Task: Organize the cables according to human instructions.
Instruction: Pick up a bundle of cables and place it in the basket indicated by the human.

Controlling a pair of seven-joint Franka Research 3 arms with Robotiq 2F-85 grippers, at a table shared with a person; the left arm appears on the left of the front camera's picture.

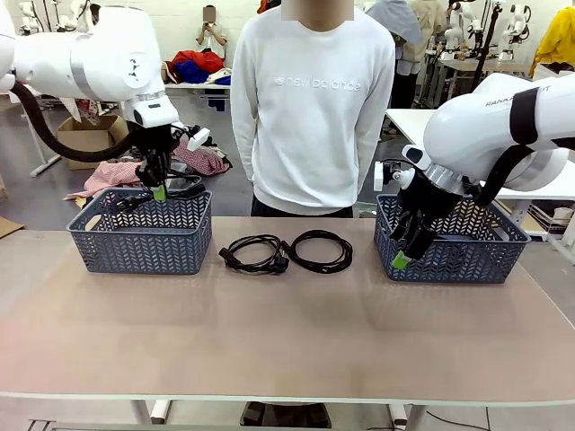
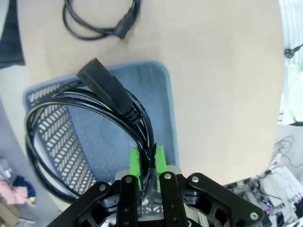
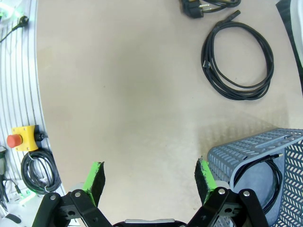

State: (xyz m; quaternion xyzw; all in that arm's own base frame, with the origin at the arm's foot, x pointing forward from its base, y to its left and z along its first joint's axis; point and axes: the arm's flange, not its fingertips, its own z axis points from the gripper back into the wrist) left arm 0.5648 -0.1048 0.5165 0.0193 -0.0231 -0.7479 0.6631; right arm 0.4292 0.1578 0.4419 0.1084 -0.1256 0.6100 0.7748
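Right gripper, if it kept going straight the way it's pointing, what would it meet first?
Most likely the bare table: the open right gripper points at it, with the blue basket close to one side. Depth is hard to judge.

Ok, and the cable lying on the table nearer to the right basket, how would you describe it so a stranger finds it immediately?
On the table, two black coils lie side by side in front of the person. Take the coil on the side of the robot's right basket. It is a tidy round ring, while its neighbour is flatter, with chunky plugs sticking out.
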